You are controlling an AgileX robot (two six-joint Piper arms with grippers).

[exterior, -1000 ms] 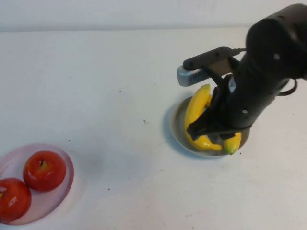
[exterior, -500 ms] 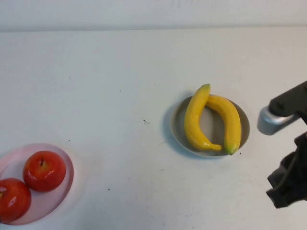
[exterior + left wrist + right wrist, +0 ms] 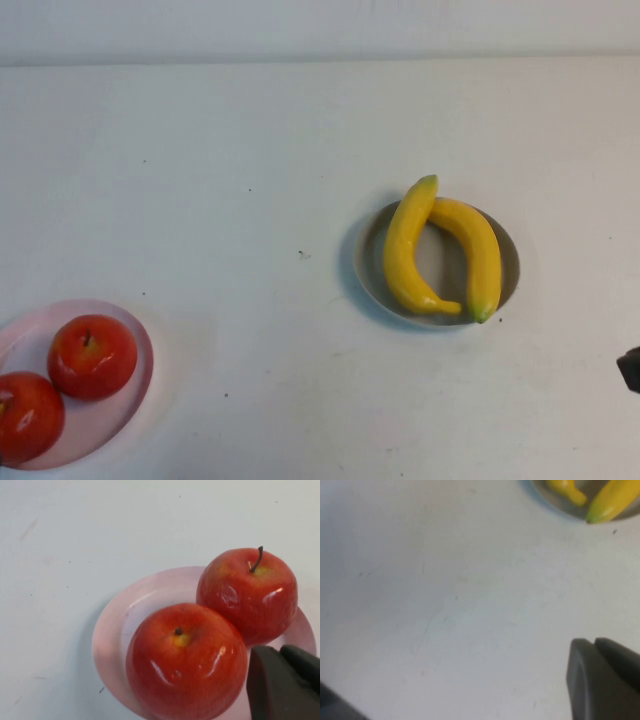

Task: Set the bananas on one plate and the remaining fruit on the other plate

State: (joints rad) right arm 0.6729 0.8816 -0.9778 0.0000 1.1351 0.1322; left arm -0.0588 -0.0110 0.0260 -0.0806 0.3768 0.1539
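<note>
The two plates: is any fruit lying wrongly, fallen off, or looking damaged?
Nothing stands out. Both bananas lie on the grey-blue plate, tips touching at the far side. Both apples sit upright, side by side, on the pink plate. The left gripper hangs beside the apples; the right gripper is over bare table.

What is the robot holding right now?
Nothing. Both bananas lie on the grey plate, both apples on the pink plate, untouched by either pincer.
</note>
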